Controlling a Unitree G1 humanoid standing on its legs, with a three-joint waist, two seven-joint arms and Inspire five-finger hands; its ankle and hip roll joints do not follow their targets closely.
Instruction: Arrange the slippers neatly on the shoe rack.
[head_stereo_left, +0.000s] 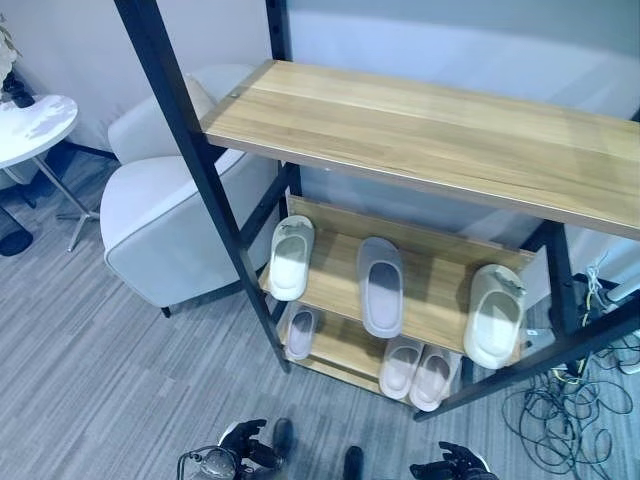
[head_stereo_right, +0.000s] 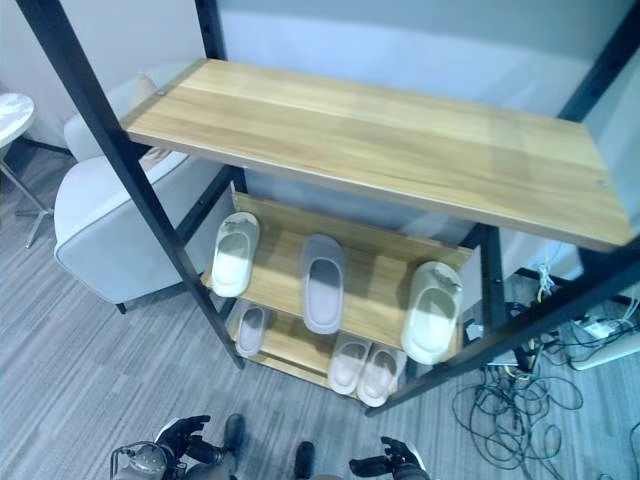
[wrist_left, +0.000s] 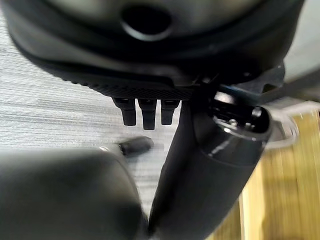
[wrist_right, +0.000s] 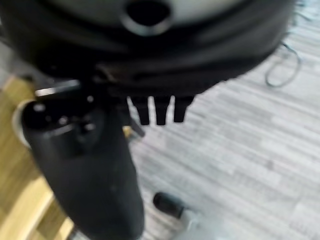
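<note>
The shoe rack (head_stereo_left: 420, 130) has a black frame and wooden shelves; its top shelf is bare. On the middle shelf lie a cream slipper (head_stereo_left: 291, 257) at the left, a grey slipper (head_stereo_left: 381, 286) in the middle and another cream slipper (head_stereo_left: 495, 315) at the right edge, all pointing inward. The bottom shelf holds a small grey slipper (head_stereo_left: 300, 333) and a pale pink pair (head_stereo_left: 417, 372) side by side. My left hand (head_stereo_left: 245, 445) and right hand (head_stereo_left: 455, 462) hang low in front of the rack, both open and holding nothing, as the thumbs (wrist_left: 210, 165) (wrist_right: 90, 165) show.
A white armchair (head_stereo_left: 160, 220) stands against the rack's left side. A round white table (head_stereo_left: 35, 125) is at the far left. Loose cables (head_stereo_left: 570, 400) lie on the grey floor to the right of the rack.
</note>
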